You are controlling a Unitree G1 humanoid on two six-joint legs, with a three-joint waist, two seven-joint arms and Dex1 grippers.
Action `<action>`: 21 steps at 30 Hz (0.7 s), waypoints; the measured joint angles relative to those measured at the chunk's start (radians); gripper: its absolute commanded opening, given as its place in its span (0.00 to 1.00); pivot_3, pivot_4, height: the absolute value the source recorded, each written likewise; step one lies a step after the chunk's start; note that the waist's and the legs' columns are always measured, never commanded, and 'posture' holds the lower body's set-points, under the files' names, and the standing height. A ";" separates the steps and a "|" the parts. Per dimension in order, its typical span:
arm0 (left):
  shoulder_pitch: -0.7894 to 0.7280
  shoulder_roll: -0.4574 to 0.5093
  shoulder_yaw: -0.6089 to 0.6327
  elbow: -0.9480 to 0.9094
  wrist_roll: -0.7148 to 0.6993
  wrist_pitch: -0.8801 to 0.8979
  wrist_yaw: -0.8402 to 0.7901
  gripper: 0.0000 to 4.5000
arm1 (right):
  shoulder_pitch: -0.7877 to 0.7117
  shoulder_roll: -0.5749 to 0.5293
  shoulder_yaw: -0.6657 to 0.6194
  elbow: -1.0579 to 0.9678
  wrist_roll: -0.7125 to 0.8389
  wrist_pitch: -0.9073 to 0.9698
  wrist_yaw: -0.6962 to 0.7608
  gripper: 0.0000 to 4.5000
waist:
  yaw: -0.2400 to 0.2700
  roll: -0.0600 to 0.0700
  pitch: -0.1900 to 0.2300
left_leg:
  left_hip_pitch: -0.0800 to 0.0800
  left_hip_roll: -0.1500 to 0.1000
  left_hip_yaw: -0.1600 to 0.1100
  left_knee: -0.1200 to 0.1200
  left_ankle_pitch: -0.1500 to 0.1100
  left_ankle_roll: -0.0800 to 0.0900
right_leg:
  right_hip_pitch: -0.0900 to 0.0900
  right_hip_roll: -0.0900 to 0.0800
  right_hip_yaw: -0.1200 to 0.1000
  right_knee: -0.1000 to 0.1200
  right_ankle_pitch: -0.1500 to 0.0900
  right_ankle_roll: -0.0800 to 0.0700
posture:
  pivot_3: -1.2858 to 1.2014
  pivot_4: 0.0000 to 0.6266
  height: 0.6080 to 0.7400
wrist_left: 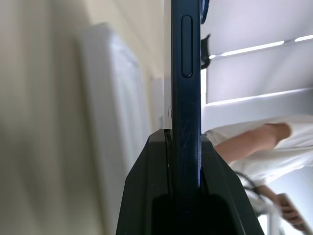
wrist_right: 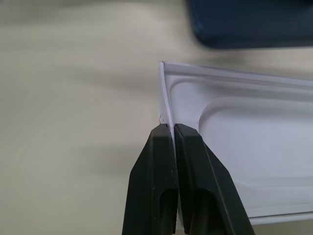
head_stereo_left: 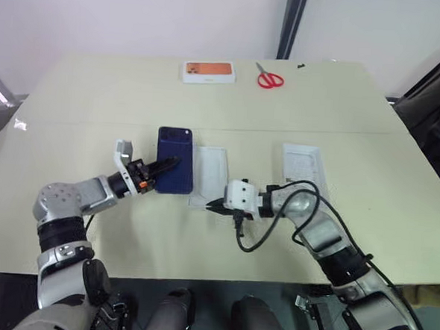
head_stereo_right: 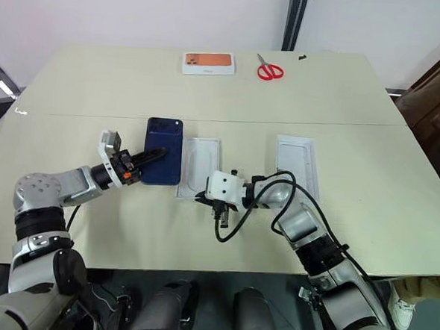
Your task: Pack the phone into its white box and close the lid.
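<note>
The dark navy phone (head_stereo_left: 177,151) hangs just above the table at centre left, back side up, with my left gripper (head_stereo_left: 168,164) shut on its long left edge. In the left wrist view the phone (wrist_left: 186,98) shows edge-on between the black fingers (wrist_left: 146,196). To its right lies the white box (head_stereo_left: 212,168), with a white moulded insert with an oval impression (wrist_right: 254,147) inside it. My right gripper (wrist_right: 172,128) is shut on the box's thin wall at a near corner. The lid (head_stereo_left: 304,164) lies farther right, white inside up.
A white box with an orange picture (head_stereo_left: 208,71) and red scissors (head_stereo_left: 269,80) lie at the table's far edge. A black cable (head_stereo_left: 264,231) loops under my right wrist. A person's arm in a white sleeve (wrist_left: 259,142) shows beyond the table.
</note>
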 measured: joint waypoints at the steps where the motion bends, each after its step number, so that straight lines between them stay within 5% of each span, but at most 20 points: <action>1: -0.005 -0.004 0.001 0.000 -0.007 0.001 0.008 0.00 | 0.000 0.006 0.000 0.010 -0.002 0.000 -0.003 0.00 | 0.001 0.000 0.000 | 0.000 0.000 0.000 0.000 0.000 0.000 | 0.000 0.000 0.000 0.000 0.000 0.000 | 0.52 0.24 1.00; 2: -0.007 -0.009 0.001 0.000 -0.010 0.002 0.015 0.00 | -0.001 0.009 -0.001 0.012 -0.002 0.001 -0.003 0.00 | -0.001 0.000 0.000 | 0.000 0.000 0.000 0.000 0.000 0.000 | 0.000 0.000 0.000 0.000 0.000 0.000 | 0.52 0.24 1.00; 8: -0.006 -0.043 -0.005 -0.002 -0.013 -0.005 0.037 0.00 | 0.010 0.014 -0.017 0.002 0.026 0.046 -0.002 0.64 | -0.002 0.000 0.000 | 0.000 0.000 0.000 0.000 0.000 0.000 | 0.000 0.000 0.000 0.001 0.000 0.000 | 0.52 0.24 1.00; 21: -0.008 -0.166 -0.055 -0.014 0.005 -0.087 0.132 0.00 | 0.116 -0.191 -0.232 -0.153 0.197 0.177 0.037 0.64 | 0.002 -0.001 0.000 | 0.000 0.000 0.000 0.000 0.000 0.000 | 0.001 0.000 0.000 0.000 0.000 0.000 | 0.52 0.24 1.00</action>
